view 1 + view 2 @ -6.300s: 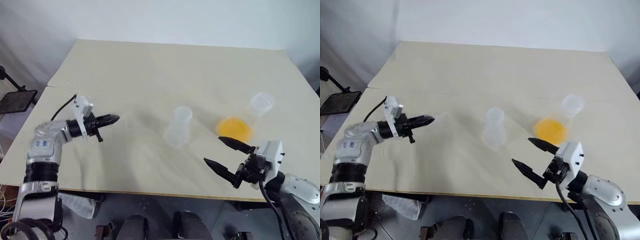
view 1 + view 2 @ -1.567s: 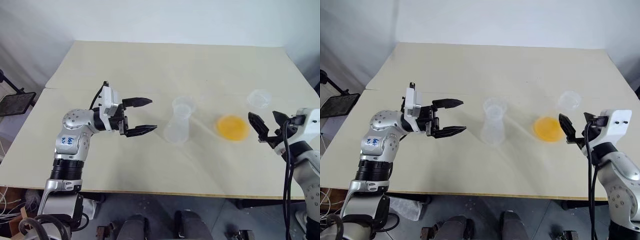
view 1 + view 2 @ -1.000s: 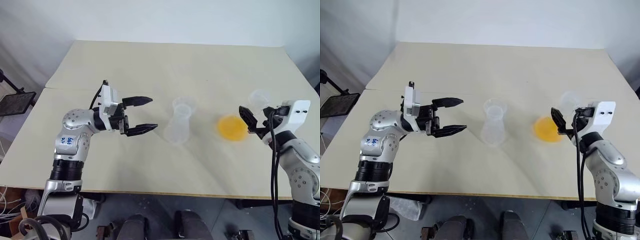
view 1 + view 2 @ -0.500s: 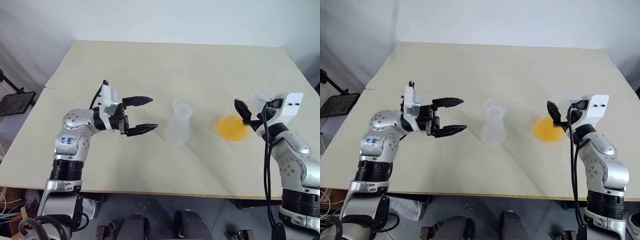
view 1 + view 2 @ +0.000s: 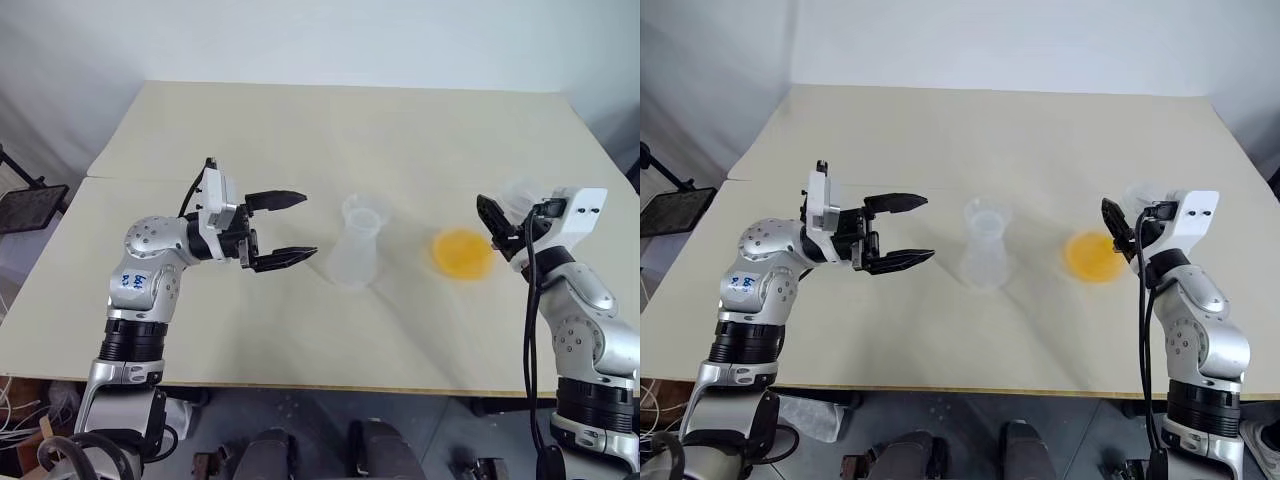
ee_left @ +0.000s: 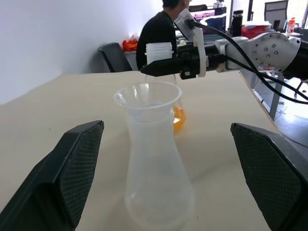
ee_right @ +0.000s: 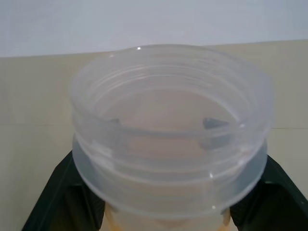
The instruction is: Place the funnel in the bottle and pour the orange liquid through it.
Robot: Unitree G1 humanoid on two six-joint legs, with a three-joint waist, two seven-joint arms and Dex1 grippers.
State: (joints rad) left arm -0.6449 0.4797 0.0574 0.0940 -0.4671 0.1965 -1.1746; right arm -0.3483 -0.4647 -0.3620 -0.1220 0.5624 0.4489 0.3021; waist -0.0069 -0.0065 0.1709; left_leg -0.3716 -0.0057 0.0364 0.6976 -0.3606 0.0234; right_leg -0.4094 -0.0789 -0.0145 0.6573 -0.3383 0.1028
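Nearest to me, my left claw (image 5: 284, 229) hangs level above the counter (image 5: 300, 140), its two black fingers spread wide apart with nothing between them, pointing across toward the middle; just beyond those fingertips, apart from them, the bottle (image 5: 354, 252) stands upright on the counter, clear and colourless, wide at the base and tapering to its neck; in the left wrist view the funnel (image 6: 147, 97) sits in the bottle's neck, its faint round rim a little wider than the neck below it; I cannot make out its spout through the plastic. Off to my right, well apart from the bottle, a second clear flask (image 6: 160, 54) stands upright with the orange liquid (image 5: 463, 252) showing as a bright yellow-orange pool in its base; my right claw (image 5: 500, 225) is at that flask's neck, and in the right wrist view the threaded mouth (image 7: 169, 126) sits between the two black fingers (image 7: 65, 192), one on each side of it and drawn in against the neck, so I read it as clamped on the flask. Farther back, in the left wrist view, a person in dark clothing (image 6: 156, 30) sits beyond the counter's far edge.
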